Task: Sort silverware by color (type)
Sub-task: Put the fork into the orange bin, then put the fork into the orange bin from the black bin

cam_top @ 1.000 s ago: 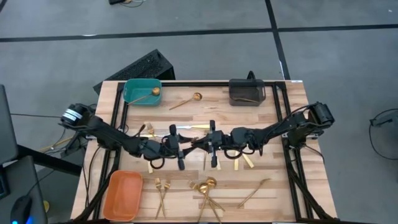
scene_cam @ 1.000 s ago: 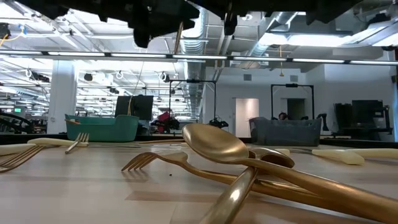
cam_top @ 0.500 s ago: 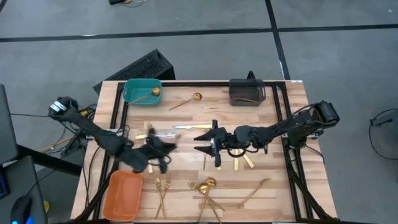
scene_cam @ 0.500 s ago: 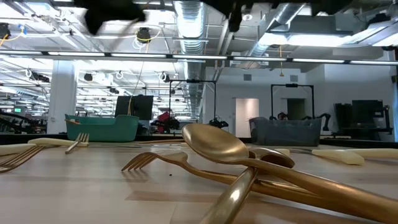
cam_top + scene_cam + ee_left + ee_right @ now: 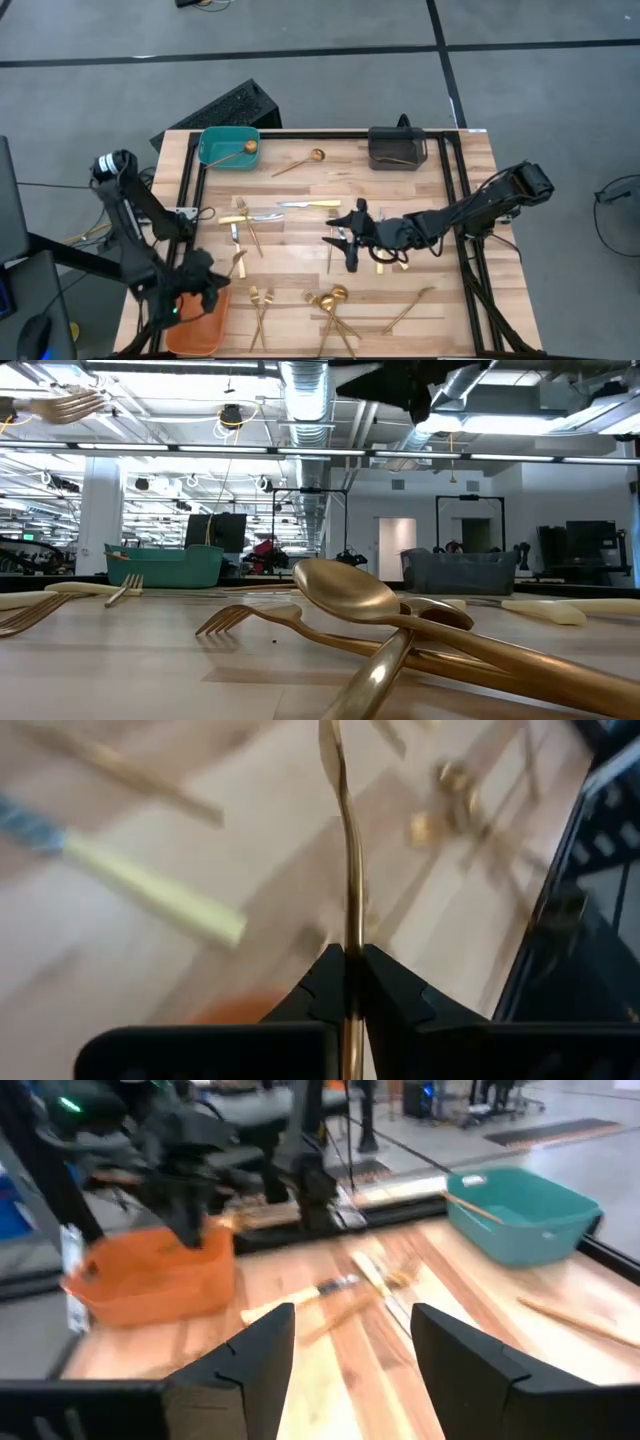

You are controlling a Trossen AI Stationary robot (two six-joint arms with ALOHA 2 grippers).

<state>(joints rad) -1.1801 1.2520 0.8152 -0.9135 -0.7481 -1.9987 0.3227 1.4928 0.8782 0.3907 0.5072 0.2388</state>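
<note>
A gold fork (image 5: 345, 840) is being clamped between the fingers of the left gripper (image 5: 205, 285), which is being held over the orange bin (image 5: 195, 322) at the table's seven o'clock corner. The right gripper (image 5: 343, 240) is being held over the table's (image 5: 440, 310) middle with its fingers (image 5: 250, 1355) spread apart and nothing between them. The rest of the silverware (image 5: 330, 300) is lying scattered on the table, one piece in the teal bin (image 5: 228, 147) at eleven o'clock and one in the dark grey bin.
</note>
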